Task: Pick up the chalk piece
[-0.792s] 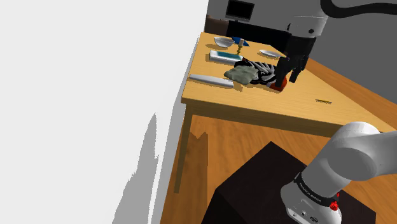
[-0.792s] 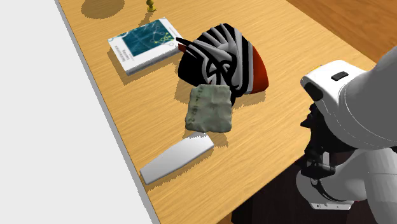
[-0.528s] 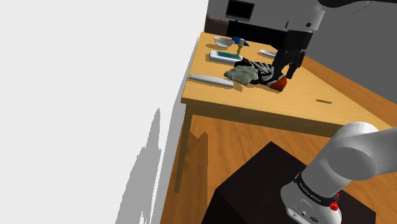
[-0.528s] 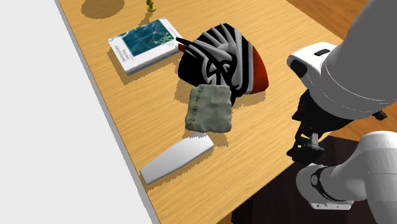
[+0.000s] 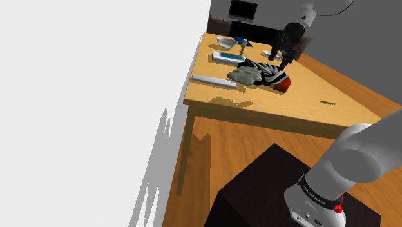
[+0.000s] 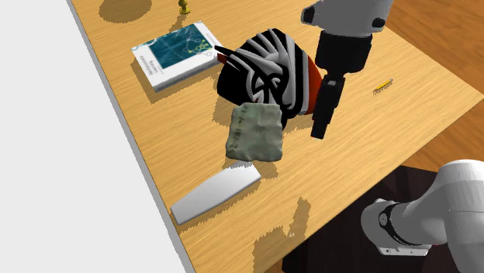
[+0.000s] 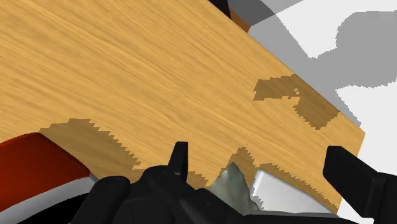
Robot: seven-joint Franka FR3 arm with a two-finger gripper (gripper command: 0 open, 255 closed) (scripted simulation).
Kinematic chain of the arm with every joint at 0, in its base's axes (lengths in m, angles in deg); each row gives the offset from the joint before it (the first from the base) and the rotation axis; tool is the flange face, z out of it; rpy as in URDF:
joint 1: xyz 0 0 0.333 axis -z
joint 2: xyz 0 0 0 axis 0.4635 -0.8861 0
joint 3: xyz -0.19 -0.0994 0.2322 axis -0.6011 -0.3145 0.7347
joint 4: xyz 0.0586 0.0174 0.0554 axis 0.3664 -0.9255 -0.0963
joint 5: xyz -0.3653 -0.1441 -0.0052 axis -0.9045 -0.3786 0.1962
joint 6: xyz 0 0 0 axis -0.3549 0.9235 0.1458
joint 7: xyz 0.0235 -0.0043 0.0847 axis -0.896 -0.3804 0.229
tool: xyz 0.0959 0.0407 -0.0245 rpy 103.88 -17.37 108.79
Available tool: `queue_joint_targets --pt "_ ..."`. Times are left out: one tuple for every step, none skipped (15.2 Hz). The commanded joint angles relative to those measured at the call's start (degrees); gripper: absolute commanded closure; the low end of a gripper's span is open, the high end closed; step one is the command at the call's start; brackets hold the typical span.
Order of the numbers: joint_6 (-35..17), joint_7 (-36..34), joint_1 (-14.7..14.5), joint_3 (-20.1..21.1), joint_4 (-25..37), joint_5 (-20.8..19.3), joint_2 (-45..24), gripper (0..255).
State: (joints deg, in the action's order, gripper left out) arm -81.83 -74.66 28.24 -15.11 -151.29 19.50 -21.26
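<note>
A white wall (image 5: 96,97) runs along one long side of the wooden tabletop (image 5: 270,106), and wooden floor (image 5: 245,138) lies around the rest, so the other edges are open. The dark stand (image 5: 258,184) sits off the near end. Up over the table comes the white arm (image 6: 349,31), its black jaws hanging above the surface beside the red end of a black, white and red striped bundle (image 6: 267,74), touching nothing. Wrist view: the two fingers (image 7: 180,158) stand apart, jaws open, the tip of the grey-green cloth and the white slab between them, wood and the table's edge beyond. Clutter crowds the wall side: a grey-green cloth (image 6: 254,132) against the bundle, a teal-covered book (image 6: 174,53) further along, a flat white slab (image 6: 216,194) near the wall edge. The side away from the wall is bare wood, plenty of room. And there is the chalk piece (image 6: 382,85), a small yellowish stick lying alone on that bare stretch, to the second exterior view's right of the jaws, apart from them and from everything else.
</note>
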Motion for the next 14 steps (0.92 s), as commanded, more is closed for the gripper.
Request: queue_joint_targets --pt "2.52 3.48 -0.09 -4.88 4.49 6.18 -6.45 0" --pt "4.39 5.33 0.09 -7.29 6.97 9.45 -10.0 0" --pt "6.55 7.18 0.46 -9.59 9.5 12.92 -13.75 0" --pt "9.0 9.0 1.15 -11.66 12.07 16.58 -17.72 0" --pt "11.71 10.7 2.19 -13.45 14.67 20.41 -21.87 0" --pt "14.63 12.21 3.58 -14.88 17.29 24.36 -26.12 0" --pt "17.64 13.42 5.38 -15.84 19.88 28.36 -30.39 0" --pt "20.63 14.25 7.52 -16.31 22.44 32.36 -34.58 0" --pt "22.23 14.51 9.06 -16.11 23.85 34.56 -36.85 0" --pt "21.68 14.98 9.22 -15.77 23.24 34.3 -36.88 0" --pt "21.18 15.49 9.2 -15.68 22.65 34.1 -36.97 0" --pt "20.69 16.0 9.12 -15.65 22.08 33.93 -37.08 0" --pt "20.21 16.51 9.05 -15.63 21.52 33.77 -37.2 0" --pt "19.74 17.02 8.98 -15.61 20.97 33.62 -37.34 0"
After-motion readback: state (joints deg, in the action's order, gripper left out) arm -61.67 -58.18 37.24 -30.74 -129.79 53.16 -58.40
